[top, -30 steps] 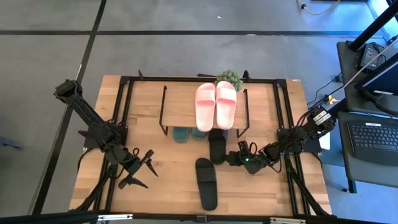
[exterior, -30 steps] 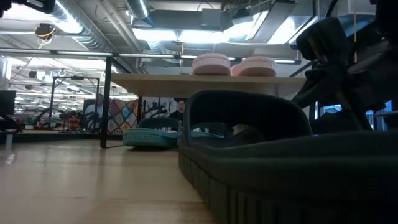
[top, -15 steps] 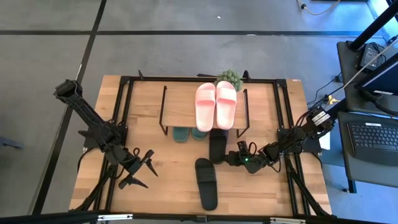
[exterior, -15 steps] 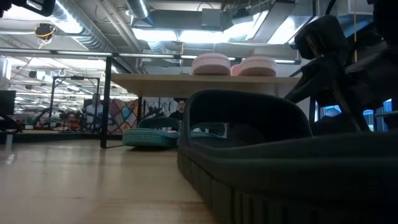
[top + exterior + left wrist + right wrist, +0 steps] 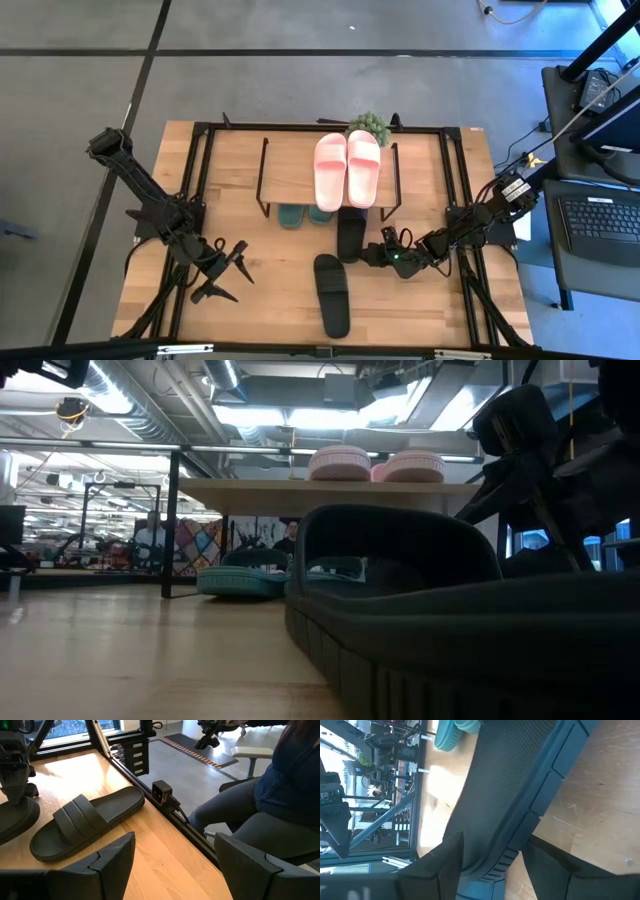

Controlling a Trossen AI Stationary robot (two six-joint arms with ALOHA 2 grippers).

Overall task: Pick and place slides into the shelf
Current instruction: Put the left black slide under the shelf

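The shelf [image 5: 290, 165] stands at the table's far middle. The pink pair [image 5: 347, 168] lies on its top board and the green pair [image 5: 303, 213] rests beneath it. One black slide [image 5: 350, 235] lies with its far end under the shelf, and my right gripper [image 5: 372, 252] is part open around its near end. The other black slide [image 5: 332, 295] lies flat in the near middle and also shows in the left wrist view [image 5: 85, 820]. My left gripper [image 5: 228, 272] waits open to the left of it. My right gripper is letting go of the black slide at its near end [image 5: 490, 855], still between the two fingers [image 5: 440, 865], one on each side. It reaches in low from the table's right. The slide lies flat on the table, pointing under the shelf.
A black frame [image 5: 200, 200] runs around the table's edges. A small green plant [image 5: 369, 125] stands behind the shelf. A person sits off the table's near edge [image 5: 280, 795]. Bare wood lies left of the shelf and along the near edge.
My right gripper has opened wider around the black slide's near end. Nothing else has moved.
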